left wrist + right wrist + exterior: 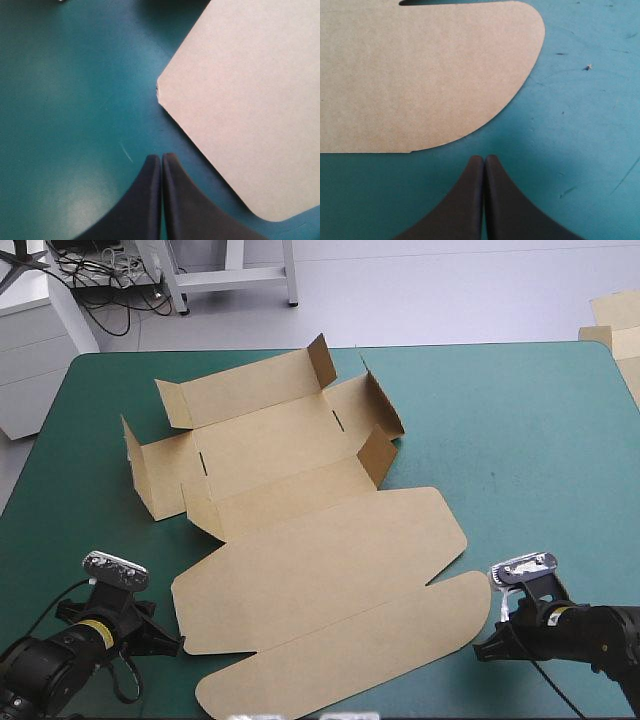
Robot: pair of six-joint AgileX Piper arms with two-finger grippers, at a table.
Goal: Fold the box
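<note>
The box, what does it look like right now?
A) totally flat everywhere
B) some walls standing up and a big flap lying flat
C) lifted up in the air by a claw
B: the box has walls raised at its far end while its lid lies flat on the table, and the left claw and right claw are shut beside it, holding nothing.
</note>
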